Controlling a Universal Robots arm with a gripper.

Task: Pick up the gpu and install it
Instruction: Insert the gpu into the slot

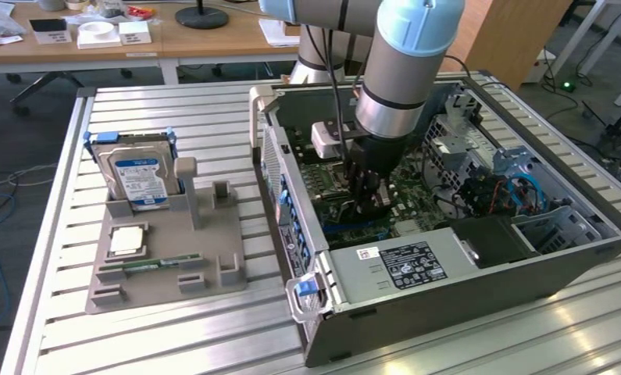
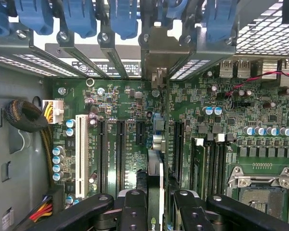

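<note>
**Grey steel case, card going in edge-on**

Grey sheet metal boxes me in: the open computer case [image 1: 435, 266] lies on its side on the slatted aluminium table [image 1: 185, 344], and my pincer [image 2: 155, 204] is deep inside it, clamped on the gpu [image 2: 155, 178]. I see the card edge-on between my black fingers [image 2: 135, 211], upright over the green motherboard [image 2: 130, 96], its silver bracket [image 2: 156, 57] up among the blue slot clips [image 2: 123, 19]. Long black slots run alongside. A braided cable bundle [image 2: 24, 118] crowds one wall. Outside, on the exterior view's left, a grey holder tray [image 1: 154, 269] carries the blue-labelled hard drive [image 1: 138, 176] upright and a thin green memory stick [image 1: 148, 264] lying flat.
</note>
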